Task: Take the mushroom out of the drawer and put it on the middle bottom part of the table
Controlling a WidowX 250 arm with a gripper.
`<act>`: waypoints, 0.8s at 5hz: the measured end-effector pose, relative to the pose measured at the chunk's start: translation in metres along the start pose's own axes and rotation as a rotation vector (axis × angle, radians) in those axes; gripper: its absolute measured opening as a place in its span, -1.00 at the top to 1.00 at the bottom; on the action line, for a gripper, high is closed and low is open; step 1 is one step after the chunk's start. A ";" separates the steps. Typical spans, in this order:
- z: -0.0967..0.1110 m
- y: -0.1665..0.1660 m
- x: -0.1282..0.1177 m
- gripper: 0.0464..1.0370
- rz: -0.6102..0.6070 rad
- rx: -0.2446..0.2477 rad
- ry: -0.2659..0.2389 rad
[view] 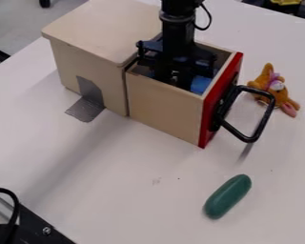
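- Fingers of the gripper [175,62]: whether they are open, closed or gripping something cannot be told, as the gripper's lower end is hidden within the drawer [165,107].
- Mushroom: it cannot be identified with certainty, and its position relative to the fingers cannot be told. A blue object [200,85], partly hidden, is seen inside the drawer just beside the gripper, towards the red front panel [220,102].
- Arm: it is seen upright, entering from the top edge, with the gripper lowered into the drawer's open top.
- Drawer: it is shown pulled out from the wooden cabinet [101,28]. A black handle [263,126] is mounted on the red front panel.
- Tape: a strip of grey duct tape [86,108] is stuck to the cabinet's side, its lower part laid on the white table [123,176].
- Plush toy: an orange plush toy [262,82] is placed on the table near the handle.
- Green object: an elongated green object [228,196] is laid slantwise at the lower right of the table, well apart from the drawer.
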State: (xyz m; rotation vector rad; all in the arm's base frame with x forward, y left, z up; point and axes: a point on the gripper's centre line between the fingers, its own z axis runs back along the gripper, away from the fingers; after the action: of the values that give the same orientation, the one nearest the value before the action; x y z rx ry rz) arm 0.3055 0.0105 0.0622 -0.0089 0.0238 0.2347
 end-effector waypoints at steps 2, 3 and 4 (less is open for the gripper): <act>0.062 -0.008 0.004 0.98 -0.012 -0.042 -0.146; 0.081 -0.008 -0.001 0.96 -0.010 -0.054 -0.188; 0.078 -0.008 -0.004 0.69 -0.012 -0.054 -0.177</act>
State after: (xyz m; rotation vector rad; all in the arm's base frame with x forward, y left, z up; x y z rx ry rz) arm 0.3052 0.0026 0.1402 -0.0423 -0.1584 0.2232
